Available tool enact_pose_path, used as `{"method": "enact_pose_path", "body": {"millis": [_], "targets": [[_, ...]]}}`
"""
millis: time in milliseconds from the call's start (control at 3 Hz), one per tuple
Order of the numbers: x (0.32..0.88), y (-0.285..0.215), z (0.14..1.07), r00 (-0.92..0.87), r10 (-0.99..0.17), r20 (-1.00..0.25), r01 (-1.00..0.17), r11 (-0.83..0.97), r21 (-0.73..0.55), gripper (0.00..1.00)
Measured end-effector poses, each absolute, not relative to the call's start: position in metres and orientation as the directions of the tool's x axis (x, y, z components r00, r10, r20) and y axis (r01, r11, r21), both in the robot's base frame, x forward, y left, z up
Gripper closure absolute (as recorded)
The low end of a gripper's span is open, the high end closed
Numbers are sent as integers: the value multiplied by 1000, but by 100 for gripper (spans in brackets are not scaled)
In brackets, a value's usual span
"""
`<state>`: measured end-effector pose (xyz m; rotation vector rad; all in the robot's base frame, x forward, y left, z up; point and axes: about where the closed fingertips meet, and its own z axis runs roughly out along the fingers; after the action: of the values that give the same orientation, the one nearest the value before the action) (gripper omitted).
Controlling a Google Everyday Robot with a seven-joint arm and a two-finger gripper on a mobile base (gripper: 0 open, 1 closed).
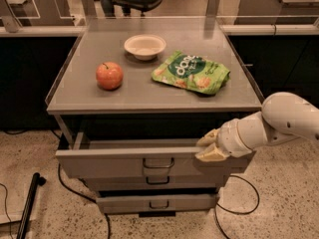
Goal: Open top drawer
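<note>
A: Where's the top drawer [114, 162]?
B: Under the counter [149, 97], partly out toward the near side.
A: And the tool [203, 147]?
B: Fingers nearly closed, at the drawer front's right top edge.

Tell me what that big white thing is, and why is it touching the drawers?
That white thing is a robot arm. Its hand is called a gripper. There are several pictures, taken by a camera looking down at the front of a grey cabinet.

On top of the cabinet lie an apple, a small bowl and a green snack bag.

The gripper is at the right end of the top drawer, on its upper edge. The drawer stands partly out. The gripper is closing on it. Two more drawers below are closed.
</note>
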<state>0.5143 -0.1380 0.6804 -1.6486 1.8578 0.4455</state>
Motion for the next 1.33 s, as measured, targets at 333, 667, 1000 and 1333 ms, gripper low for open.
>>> {"method": "enact_pose_path", "body": {"millis": [333,667,1000,1333], "targets": [[513,-140,682,-40,-771,-636,-975,169,-143,100],[495,-148,681,-65,-771,-633,-973,191,-133,100],[495,-148,681,-65,-771,-633,-973,191,-133,82],[495,-148,681,-65,-771,-633,-973,191,-133,59]]}}
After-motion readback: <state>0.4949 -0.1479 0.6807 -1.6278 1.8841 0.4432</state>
